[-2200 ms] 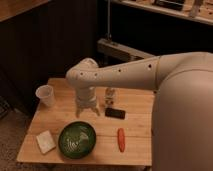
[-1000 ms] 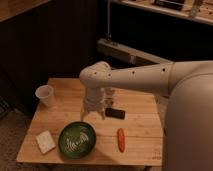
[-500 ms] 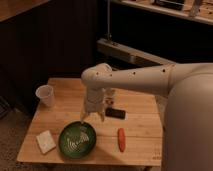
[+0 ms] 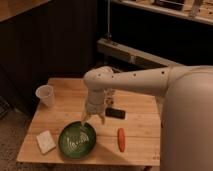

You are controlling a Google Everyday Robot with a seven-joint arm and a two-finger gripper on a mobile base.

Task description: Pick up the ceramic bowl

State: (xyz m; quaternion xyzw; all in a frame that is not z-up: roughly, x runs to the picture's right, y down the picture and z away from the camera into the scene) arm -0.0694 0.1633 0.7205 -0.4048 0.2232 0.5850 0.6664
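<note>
While near ceramic bowl (image 4: 77, 142), hand (image 4: 93, 119) splayed

From where I stand, the robot's bulky cream-white rounded body (image 4: 187, 120) fills the right side. Its smooth cream-white arm (image 4: 142, 80) reaches out level from that body toward the left and ends in a rounded elbow joint (image 4: 97, 77). There it bends sharply, and the short wrist section (image 4: 97, 100) drops almost straight down. The pale two-finger gripper (image 4: 94, 119) hangs at the bottom of the wrist, pointing downward, with its two fingers (image 4: 84, 118) spread apart and nothing between them. The fingertips are still well above the table, near the far rim of the glossy dark green ceramic bowl (image 4: 75, 145); I cannot tell whether they touch it.
</note>
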